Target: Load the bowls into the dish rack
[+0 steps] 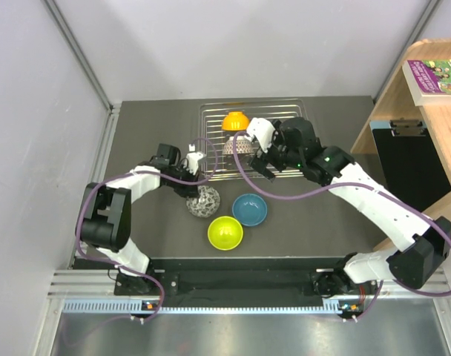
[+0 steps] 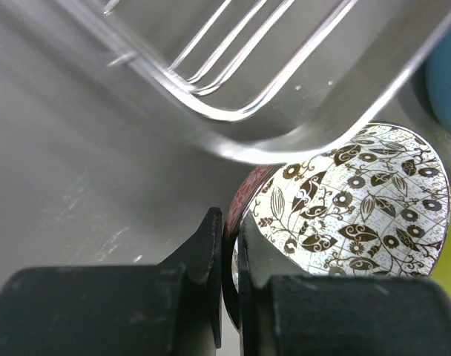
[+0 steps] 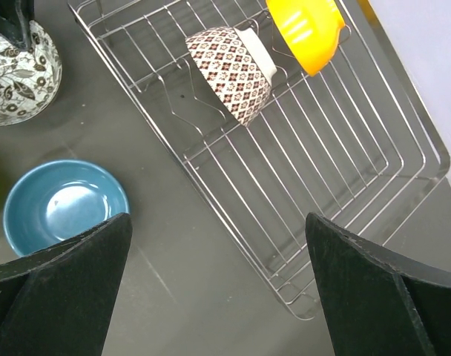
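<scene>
The left wrist view shows the left pincer (image 2: 229,230) clamped on the mosaic bowl (image 2: 359,215) at its rim. The right pincer (image 3: 218,219) gapes empty, the dish rack (image 3: 344,148) beneath it.

left hand (image 2: 227,226): clamped on patterned bowl (image 2: 351,208) rim (tilted) | dish rack (image 2: 300,137): close behind

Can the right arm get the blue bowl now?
Probably yes. The right gripper is open and empty, and the blue bowl sits nearby, face up, with nothing on or over it.
</scene>
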### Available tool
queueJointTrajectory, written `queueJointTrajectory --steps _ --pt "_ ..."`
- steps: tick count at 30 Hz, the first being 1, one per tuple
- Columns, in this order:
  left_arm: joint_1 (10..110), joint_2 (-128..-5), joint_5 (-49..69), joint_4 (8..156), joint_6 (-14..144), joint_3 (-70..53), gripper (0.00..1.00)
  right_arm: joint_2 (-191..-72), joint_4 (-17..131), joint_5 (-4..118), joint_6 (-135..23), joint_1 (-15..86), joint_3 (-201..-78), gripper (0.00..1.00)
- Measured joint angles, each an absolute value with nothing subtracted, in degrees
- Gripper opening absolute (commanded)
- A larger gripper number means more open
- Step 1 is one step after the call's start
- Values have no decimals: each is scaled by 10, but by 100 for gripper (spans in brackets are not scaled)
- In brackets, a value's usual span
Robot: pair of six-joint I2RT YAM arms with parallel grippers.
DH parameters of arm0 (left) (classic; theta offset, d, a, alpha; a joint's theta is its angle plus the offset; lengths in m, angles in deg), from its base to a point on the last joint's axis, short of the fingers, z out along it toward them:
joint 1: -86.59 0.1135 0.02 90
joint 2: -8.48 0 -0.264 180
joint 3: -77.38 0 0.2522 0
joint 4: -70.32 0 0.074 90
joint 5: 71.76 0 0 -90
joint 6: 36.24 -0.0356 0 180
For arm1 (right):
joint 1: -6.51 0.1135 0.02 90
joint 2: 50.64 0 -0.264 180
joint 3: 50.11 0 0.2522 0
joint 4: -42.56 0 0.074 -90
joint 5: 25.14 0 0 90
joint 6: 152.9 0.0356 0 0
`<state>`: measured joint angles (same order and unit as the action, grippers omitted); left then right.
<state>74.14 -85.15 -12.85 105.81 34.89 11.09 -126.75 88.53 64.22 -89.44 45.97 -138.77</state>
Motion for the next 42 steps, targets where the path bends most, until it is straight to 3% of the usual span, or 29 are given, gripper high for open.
queueJointTrajectory --steps 8,13,22,30,42 --pt "834 -843 -126 1100 322 85 0 -1276 906 587 -862 450 -1425 100" --pt "868 -776 -124 1131 305 39 0 -1317 919 510 -825 442 -1491 100" --pt "784 -665 -162 1146 312 -39 0 -1423 936 315 -734 419 -1569 100" --pt "733 -659 -171 1156 330 -72 0 -1504 927 117 -663 368 -1570 100" --pt "662 -645 -151 1141 369 -73 0 -1531 832 -57 -544 344 -1542 100"
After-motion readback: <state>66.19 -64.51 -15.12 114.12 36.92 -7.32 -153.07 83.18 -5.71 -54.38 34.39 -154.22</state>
